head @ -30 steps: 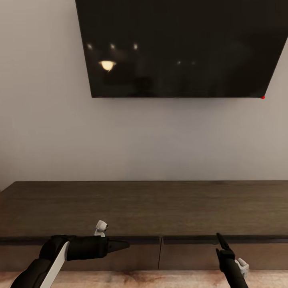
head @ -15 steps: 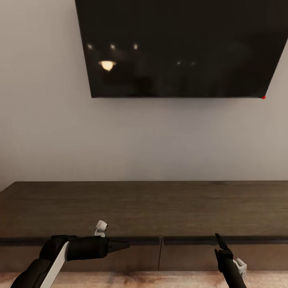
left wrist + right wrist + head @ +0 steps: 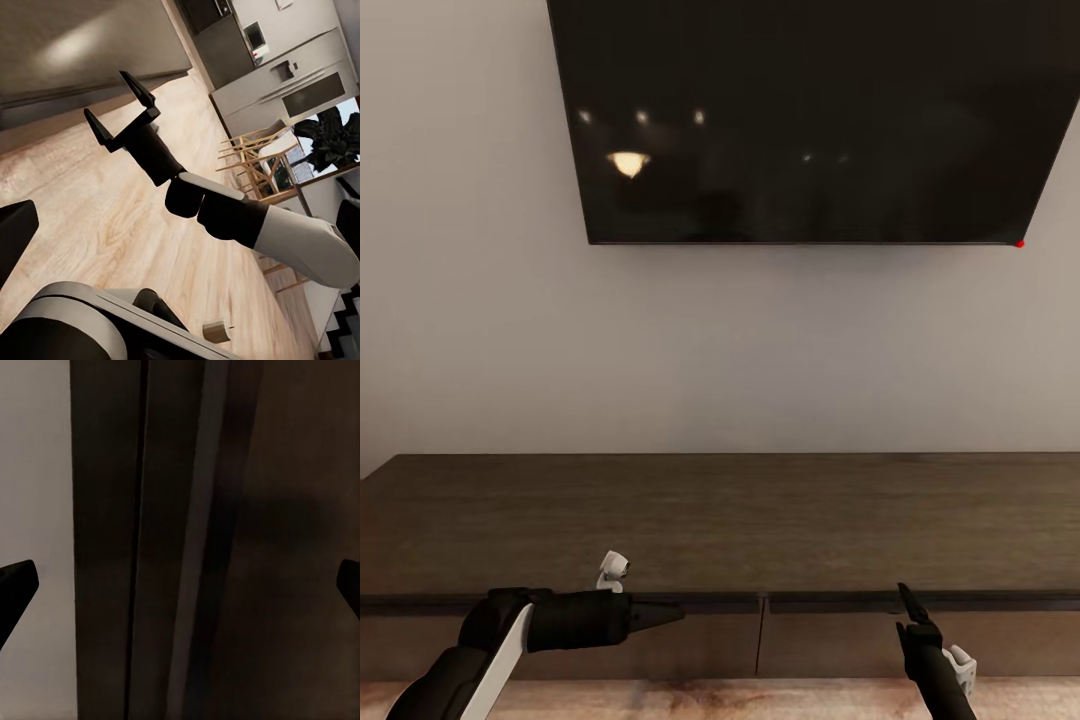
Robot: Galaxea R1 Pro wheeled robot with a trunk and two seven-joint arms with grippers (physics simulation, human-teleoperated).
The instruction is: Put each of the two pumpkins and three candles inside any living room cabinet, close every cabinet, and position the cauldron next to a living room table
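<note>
Facing cabinet (image 3: 720, 520), drawers shut; right gripper (image 3: 912, 612) spread, empty, left gripper (image 3: 650, 612) likewise. Handle-less fronts, stiff, probably heavy: hook under top lip.

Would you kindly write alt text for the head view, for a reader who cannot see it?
A long dark-brown cabinet with closed drawer fronts stands against a pale wall under a wall-mounted black television. The left claw and the right claw are raised before its front edge, holding nothing.
</note>
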